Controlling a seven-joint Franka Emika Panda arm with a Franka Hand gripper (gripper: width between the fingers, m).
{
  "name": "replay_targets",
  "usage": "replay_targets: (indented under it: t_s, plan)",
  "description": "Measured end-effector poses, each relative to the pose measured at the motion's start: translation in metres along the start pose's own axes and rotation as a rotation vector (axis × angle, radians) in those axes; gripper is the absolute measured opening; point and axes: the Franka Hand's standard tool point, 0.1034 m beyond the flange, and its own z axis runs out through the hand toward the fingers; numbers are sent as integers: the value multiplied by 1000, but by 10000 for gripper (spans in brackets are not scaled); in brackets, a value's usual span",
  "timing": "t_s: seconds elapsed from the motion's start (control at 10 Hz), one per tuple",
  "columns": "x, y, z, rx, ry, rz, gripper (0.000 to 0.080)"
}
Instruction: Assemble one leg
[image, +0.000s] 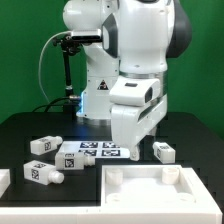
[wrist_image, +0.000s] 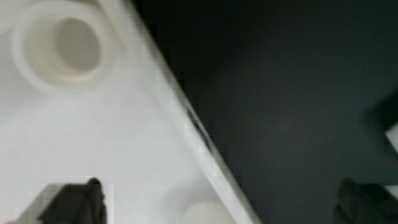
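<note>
Short, chunky white plastic leg (image: 163, 151) with black-and-white square tags lies loose on the black table (image: 20, 130). It is just beside the pincer on the exterior view's right, apart from it. Three more legs of the same make sit on the pincer's other side, well apart from it. The far leg (image: 42, 146) is toward the back of the table. The near leg (image: 41, 173) lies on its long side closer to the camera.

Pincer (wrist_image: 217, 203), two-finger with black tips: fingers (wrist_image: 71, 202) stand wide apart, holding nothing. In the wrist view they straddle the edge of the large white square rimmed panel (wrist_image: 80, 130). One tip is over the panel's white surface, the other over bare dark table. Whether the tips touch the panel or hang above it, cannot tell. A round recessed socket (wrist_image: 61, 45) sits in the panel ahead of the panel-side finger. A second round mark lies close to that finger, blurred and only partly in view.

Exterior view: the white robot arm (image: 135, 60) bends low over the table, its hand down just behind the panel's far rim. The near fingertip shows against the dark table in this view. The marker board (image: 95, 150), flat and printed with tags, lies just beside the pincer on the exterior view's left, between it and the three farther legs.
</note>
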Motion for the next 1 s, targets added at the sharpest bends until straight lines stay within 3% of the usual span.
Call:
replay_targets:
  t_s: [0.1, 0.4, 0.5, 0.6, 0.7, 0.9, 1.0]
  plan:
    - [6, -6, 2, 2, -2, 102, 649]
    - [5, -6, 4, 5, -3, 119, 649]
    - [3, -12, 6, 16, -20, 208, 649]
    - [2, -28, 9, 33, -70, 333, 649]
    - [10, -44, 7, 17, -82, 375, 649]
    - [20, -72, 5, 17, -133, 471, 649]
    - [22, -73, 6, 14, -123, 453, 649]
